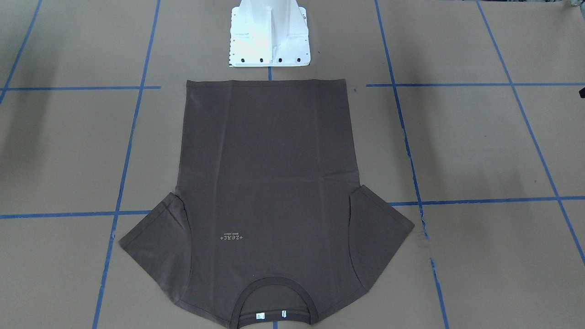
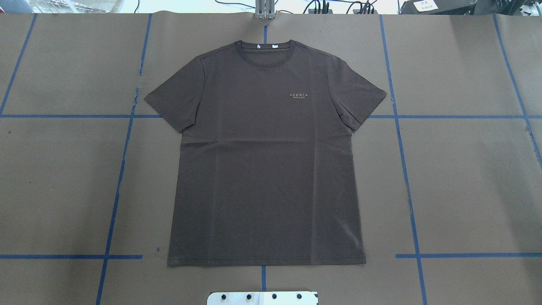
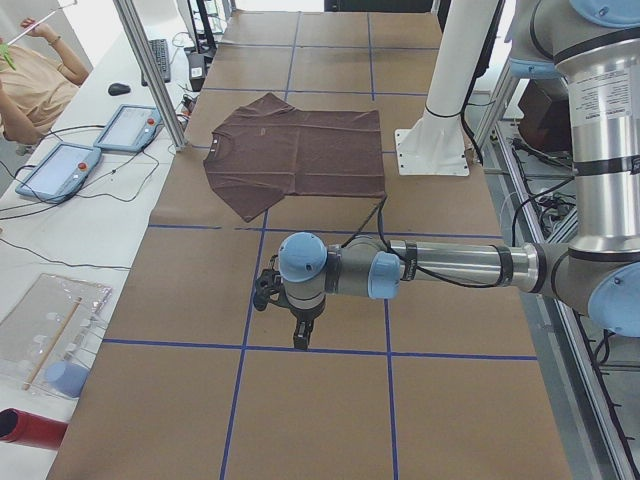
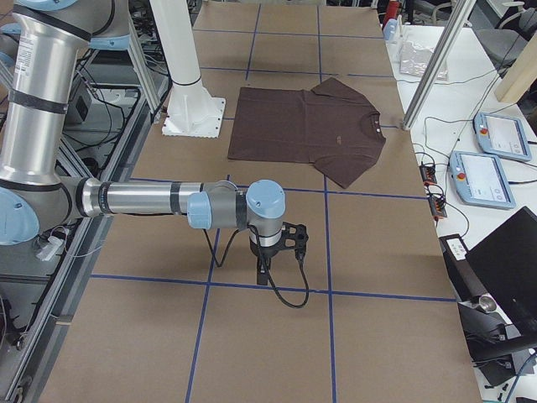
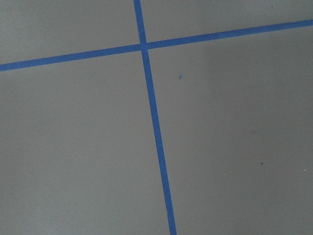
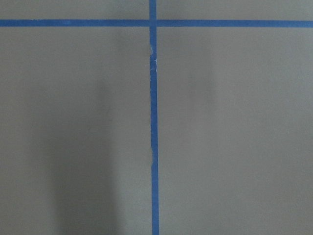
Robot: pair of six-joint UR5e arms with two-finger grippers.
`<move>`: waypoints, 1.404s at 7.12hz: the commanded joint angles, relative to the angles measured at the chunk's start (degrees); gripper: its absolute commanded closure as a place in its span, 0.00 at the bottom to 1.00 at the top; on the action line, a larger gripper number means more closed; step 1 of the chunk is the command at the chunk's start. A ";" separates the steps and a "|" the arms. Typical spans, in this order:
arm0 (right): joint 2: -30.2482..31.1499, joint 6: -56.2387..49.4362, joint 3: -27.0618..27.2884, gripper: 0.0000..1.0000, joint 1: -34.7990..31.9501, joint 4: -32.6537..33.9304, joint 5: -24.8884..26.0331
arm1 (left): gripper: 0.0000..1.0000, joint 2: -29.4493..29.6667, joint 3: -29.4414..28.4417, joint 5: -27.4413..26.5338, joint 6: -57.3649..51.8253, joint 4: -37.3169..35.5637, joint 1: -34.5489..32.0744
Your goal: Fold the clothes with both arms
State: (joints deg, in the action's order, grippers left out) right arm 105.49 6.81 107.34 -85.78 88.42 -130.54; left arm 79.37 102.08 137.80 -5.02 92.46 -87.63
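Nearest me, my left arm (image 3: pixel 450 264) stretches low over the tabletop (image 2: pixel 465 178), left tool (image 3: pixel 300 340) pointing down near a blue tape line (image 5: pixel 155 127); wide or narrow, I cannot tell. Same story for the right tool (image 4: pixel 263 275). The brown T-shirt (image 2: pixel 266 169) lies flat, logo up, well apart from both tools, hem toward the white pedestal (image 1: pixel 269 34).

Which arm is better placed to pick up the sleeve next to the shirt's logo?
Right. That sleeve lies on the robot's right side, and the right tool hangs off to that side; the left tool hangs at the other.
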 commanded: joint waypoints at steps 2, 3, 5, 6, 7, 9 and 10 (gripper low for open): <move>-0.19 0.04 2.17 0.00 0.00 0.08 -0.07 | 0.00 -0.09 2.94 -0.17 -0.08 0.18 0.00; -1.50 0.48 3.13 0.00 0.09 -0.53 -0.50 | 0.00 0.00 3.73 -0.34 -0.42 0.26 0.00; -8.94 1.79 2.10 0.00 0.09 -7.70 0.10 | 0.00 1.49 4.35 -0.69 -0.25 11.01 0.00; -12.20 2.15 0.69 0.00 0.17 -8.26 0.02 | 0.00 2.71 3.83 -1.82 -0.08 19.95 0.00; -14.67 1.89 -1.84 0.00 0.09 -9.14 0.19 | 0.00 5.59 2.26 -3.92 -0.16 27.96 -0.09; -16.88 2.41 -10.87 0.00 0.96 -25.04 0.54 | 0.00 7.19 -3.09 -3.85 -0.16 38.09 0.00; -21.59 9.90 -16.92 0.00 0.97 -27.58 0.28 | 0.00 7.21 -4.68 -3.77 -0.07 41.71 0.00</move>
State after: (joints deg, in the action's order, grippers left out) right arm 88.49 10.56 97.73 -85.10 67.13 -130.22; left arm 85.92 100.04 134.07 -5.21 128.39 -87.67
